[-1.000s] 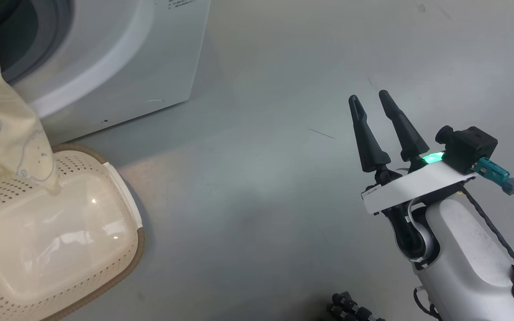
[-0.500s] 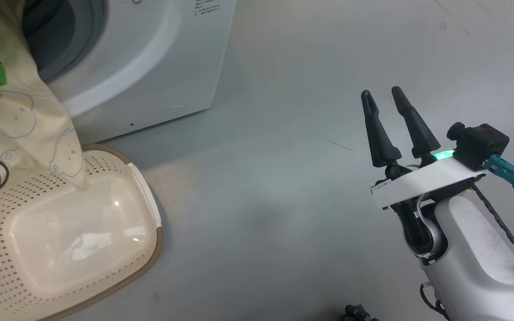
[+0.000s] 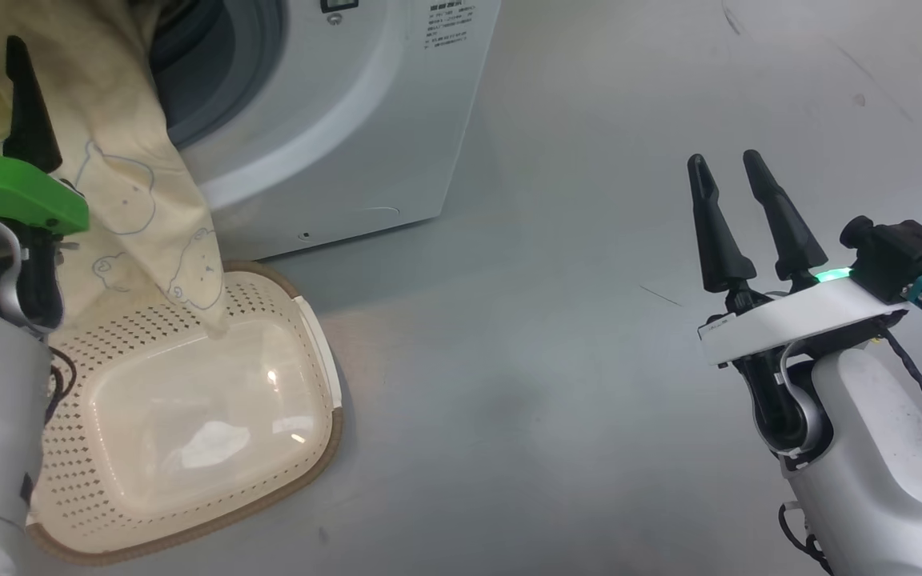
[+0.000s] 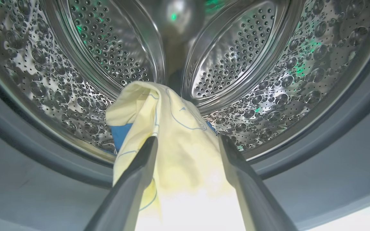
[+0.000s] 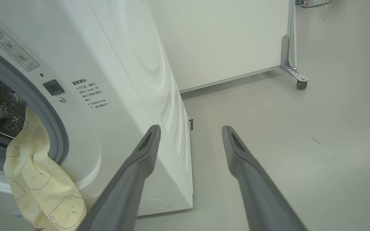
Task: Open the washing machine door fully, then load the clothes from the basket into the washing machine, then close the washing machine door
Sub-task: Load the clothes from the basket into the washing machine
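Left gripper sits at the washing machine mouth, fingers spread wide, the clothes lying loose between them rather than pinched, so it reads as a drop-off. Only the top is in the drum. The rest hangs over the gasket down to the basket, probably otherwise empty, though part is hidden. Right gripper hangs wide open, well apart, keeping clear.
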